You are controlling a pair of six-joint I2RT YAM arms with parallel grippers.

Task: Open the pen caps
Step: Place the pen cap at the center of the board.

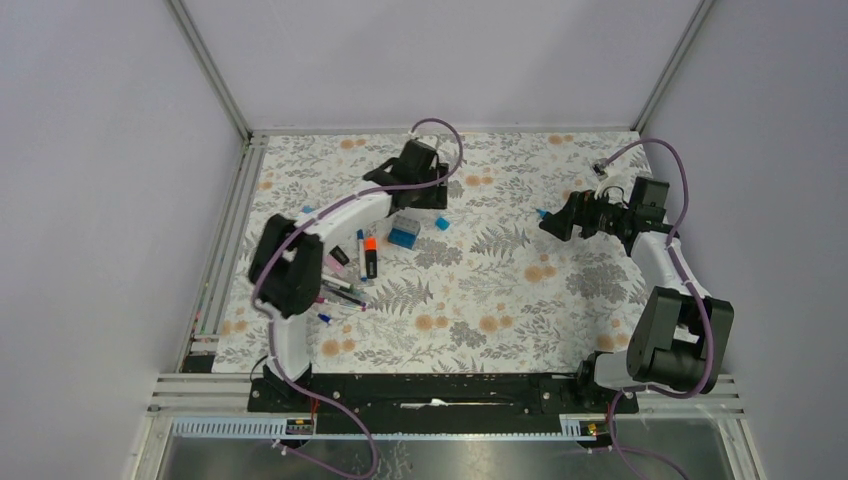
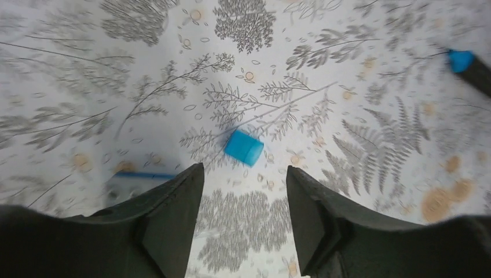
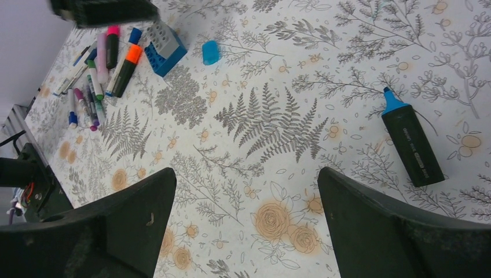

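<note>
Left gripper (image 2: pixel 244 174) half open, empty, one smooth squarish blue plastic cap (image 2: pixel 244 147) just beyond it, right gripper (image 3: pixel 246 176) wide open, empty, one blocky black highlighter (image 3: pixel 412 145), blue-tipped, on leaf-printed cloth (image 3: pixel 347 52).

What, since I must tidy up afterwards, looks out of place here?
A blue cap lies alone, and an uncapped blue-tipped highlighter lies farther right, both away from the pen pile.
</note>
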